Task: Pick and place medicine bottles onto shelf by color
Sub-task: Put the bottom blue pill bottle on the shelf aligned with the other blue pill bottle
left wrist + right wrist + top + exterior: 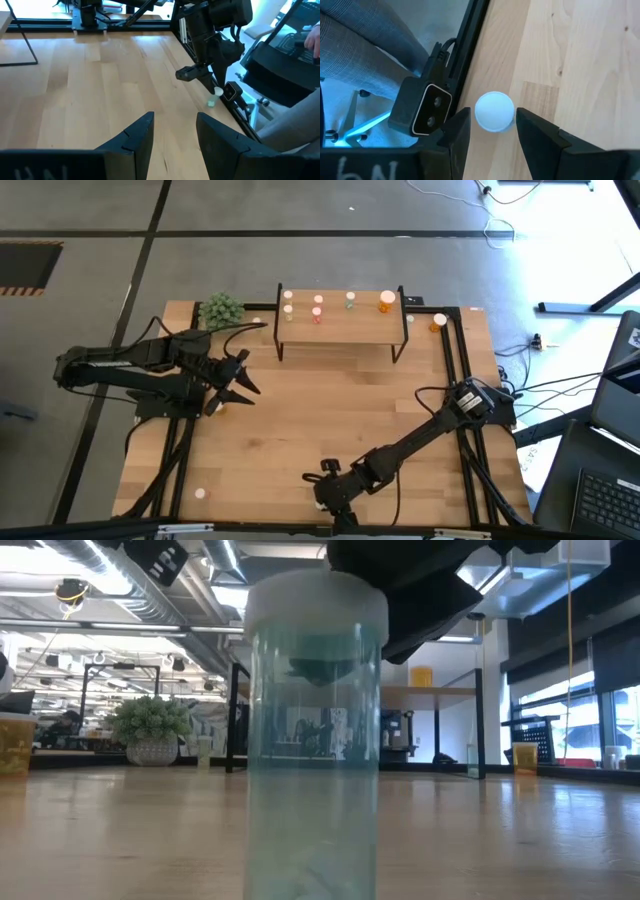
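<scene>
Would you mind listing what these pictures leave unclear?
- Low view: the green bottle stands mid-frame and hides part of the shelf.
- Right wrist view: the fingers flank the bottle's cap; contact is unclear.
- High view: bottles on the shelf are too small to judge.

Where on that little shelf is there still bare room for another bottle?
The shelf has its bottles lined along the back edge; the front strip toward the table's middle is bare. On the table, the wide patch between the left gripper and right gripper is free.
</scene>
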Robot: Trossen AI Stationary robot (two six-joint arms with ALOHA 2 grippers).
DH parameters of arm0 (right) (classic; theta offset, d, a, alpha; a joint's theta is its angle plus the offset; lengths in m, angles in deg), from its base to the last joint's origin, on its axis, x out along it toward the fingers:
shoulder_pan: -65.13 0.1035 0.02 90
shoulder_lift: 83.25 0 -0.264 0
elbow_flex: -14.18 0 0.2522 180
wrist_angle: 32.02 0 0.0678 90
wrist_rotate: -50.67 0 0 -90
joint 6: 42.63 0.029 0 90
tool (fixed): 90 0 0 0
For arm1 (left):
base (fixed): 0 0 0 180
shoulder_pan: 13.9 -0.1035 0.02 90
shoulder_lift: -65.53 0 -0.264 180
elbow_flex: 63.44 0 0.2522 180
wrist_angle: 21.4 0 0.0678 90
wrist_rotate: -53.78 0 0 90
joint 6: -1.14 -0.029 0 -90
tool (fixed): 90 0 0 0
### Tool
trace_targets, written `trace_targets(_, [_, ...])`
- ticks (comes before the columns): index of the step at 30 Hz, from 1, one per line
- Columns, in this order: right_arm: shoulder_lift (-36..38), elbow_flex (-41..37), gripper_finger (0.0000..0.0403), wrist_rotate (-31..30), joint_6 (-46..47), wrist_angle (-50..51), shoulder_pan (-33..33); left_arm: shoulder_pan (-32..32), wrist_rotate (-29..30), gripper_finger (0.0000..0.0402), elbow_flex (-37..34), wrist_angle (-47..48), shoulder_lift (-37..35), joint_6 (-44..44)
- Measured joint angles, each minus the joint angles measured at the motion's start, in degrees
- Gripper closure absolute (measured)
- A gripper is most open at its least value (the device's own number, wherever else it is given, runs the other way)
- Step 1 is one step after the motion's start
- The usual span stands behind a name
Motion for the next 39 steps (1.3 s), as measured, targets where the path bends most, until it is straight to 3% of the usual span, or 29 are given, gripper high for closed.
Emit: trace_targets(39, [-2.08, 0.00, 0.0241, -1.92, -0.57, -4.29, 0.01, 0.00, 0.02, 0.0260, 0.00, -0.02, -0.02, 0.02])
